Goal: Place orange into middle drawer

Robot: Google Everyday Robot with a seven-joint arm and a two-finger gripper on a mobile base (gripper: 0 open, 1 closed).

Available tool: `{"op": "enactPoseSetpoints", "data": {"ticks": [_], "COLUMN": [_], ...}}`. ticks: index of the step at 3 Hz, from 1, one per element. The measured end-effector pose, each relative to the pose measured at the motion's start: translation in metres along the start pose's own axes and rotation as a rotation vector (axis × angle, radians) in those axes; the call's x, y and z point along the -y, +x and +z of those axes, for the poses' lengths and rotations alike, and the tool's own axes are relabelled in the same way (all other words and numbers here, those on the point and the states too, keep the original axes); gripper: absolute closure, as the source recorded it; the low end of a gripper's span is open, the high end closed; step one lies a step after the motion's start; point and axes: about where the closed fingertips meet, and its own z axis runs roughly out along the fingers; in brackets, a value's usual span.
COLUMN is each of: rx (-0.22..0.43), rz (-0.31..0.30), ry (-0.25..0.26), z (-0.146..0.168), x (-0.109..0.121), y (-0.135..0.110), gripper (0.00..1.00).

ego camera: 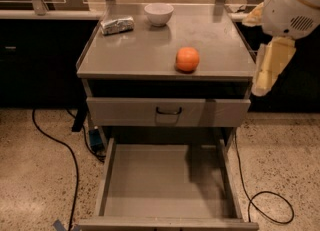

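The orange [187,59] sits on the grey worktop [135,55] of a drawer cabinet, near the front edge and right of the middle, with nothing touching it. Behind the orange and to its left, near the back edge, stands a white bowl [159,14]. Further left of the orange than the bowl lies a crumpled silvery foil packet [118,25]. Both are well apart from the orange. Straight below the orange, under the edge of the worktop, is a closed grey drawer front [210,113] with a dark loop handle [168,112]. Lower still and nearer the camera than the orange, the middle drawer [160,185] is pulled fully out, its flat grey bottom and low side walls showing, with a shadow across its right rear part. To the right of the orange, off the side of the worktop and well above the orange's height, the cream-coloured gripper [270,65] hangs down from a rounded white arm housing [295,0]. It is well apart from the orange, and it is fully open. Below the orange on either side, black cables [59,146] trail over the speckled floor [35,185].
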Motion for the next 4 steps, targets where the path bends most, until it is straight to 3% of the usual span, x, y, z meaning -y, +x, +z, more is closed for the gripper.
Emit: {"op": "enactPoseSetpoints", "data": {"ticks": [2,3,4], "rx": [0.057,0.066,0.054], "rz": [-0.068,-0.094,-0.125], "ry": [0.000,-0.027,-0.080], "z": [0.045,0.070,0.115], "x": [0.055,0.071,0.091], "y": [-0.026,-0.044,-0.074], "gripper": [0.00,0.00,0.00]}}
